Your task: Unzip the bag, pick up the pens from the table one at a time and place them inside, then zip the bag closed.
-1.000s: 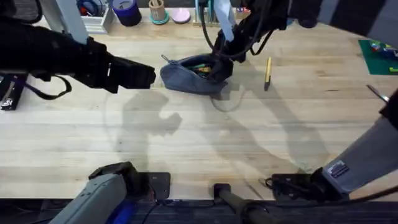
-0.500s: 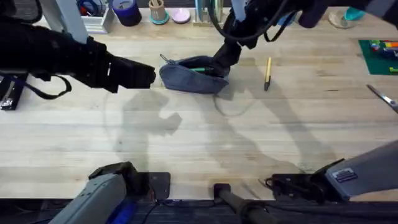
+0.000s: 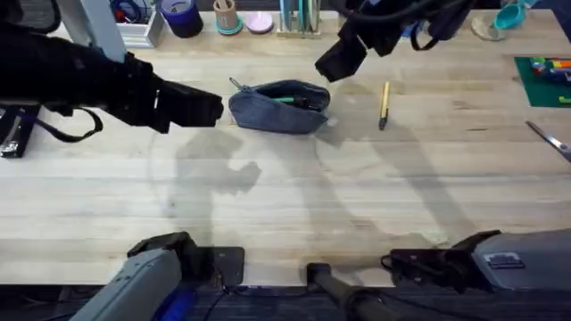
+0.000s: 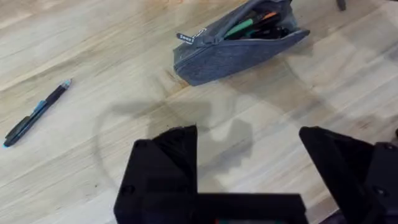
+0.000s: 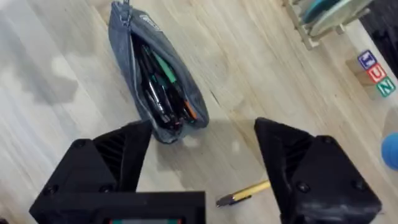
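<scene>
The counter (image 3: 294,192) is light wood with plank seams, and both arms hang over its far half. The left pincer (image 3: 210,109) sits just left of the bag, its fingers (image 4: 166,163) spread wide with nothing between them. The right pincer (image 3: 332,62) hovers above and just right of the bag's far end, also spread and empty (its wrist view looks straight down at the opening).

The bag (image 3: 279,106) sits upright near the middle of the counter's far half, unzipped, with its pull tab (image 4: 185,37) at the end towards the left pincer. Several pens (image 5: 163,87) lie inside, green and orange showing among dark ones.

A yellow pen (image 3: 384,103) lies on the counter right of the bag, well apart from it. A dark blue pen (image 4: 36,113) lies on bare wood some way from the bag.
</scene>
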